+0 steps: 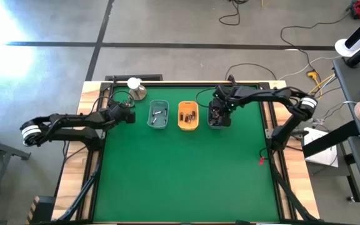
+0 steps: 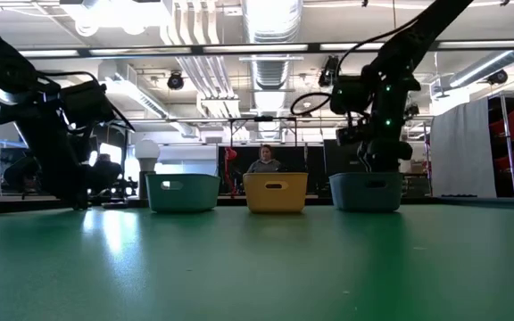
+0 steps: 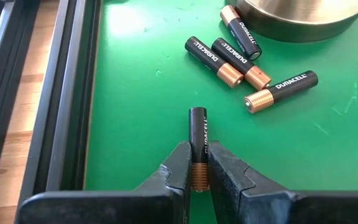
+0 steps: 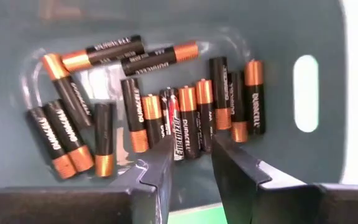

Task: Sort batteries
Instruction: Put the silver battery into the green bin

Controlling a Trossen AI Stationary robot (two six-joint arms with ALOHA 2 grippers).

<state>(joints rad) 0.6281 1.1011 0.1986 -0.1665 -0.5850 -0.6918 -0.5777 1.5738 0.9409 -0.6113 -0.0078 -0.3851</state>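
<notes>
Left gripper (image 3: 199,163) is clamped on one black-and-copper cylindrical battery (image 3: 198,140), gripped at its copper end. The battery's long axis runs straight forward from the fingertips, black end leading, just above the green table mat (image 1: 186,175). Four loose black-and-copper batteries (image 3: 238,65) lie on the mat beyond it, toward the upper right of the left wrist view, beside the rim of a round brass-coloured metal dome (image 3: 297,18).

In the high view this gripper sits left of centre, nearest the grey-green plastic tray (image 1: 158,115). An orange plastic tray (image 1: 188,116) stands next to that, centre frame. In my judgement the left arm is plainly nearer the grey-green tray, the right arm nearer the orange one; the held battery must travel rightward across the frame to reach either.

Right gripper (image 4: 190,163) hangs over a third, blue-grey plastic tray (image 4: 316,134), right of centre in the high view. Its jaws stand narrowly apart and hold nothing. A heap of similar batteries (image 4: 166,106) lies on that tray's floor just below the fingertips.
</notes>
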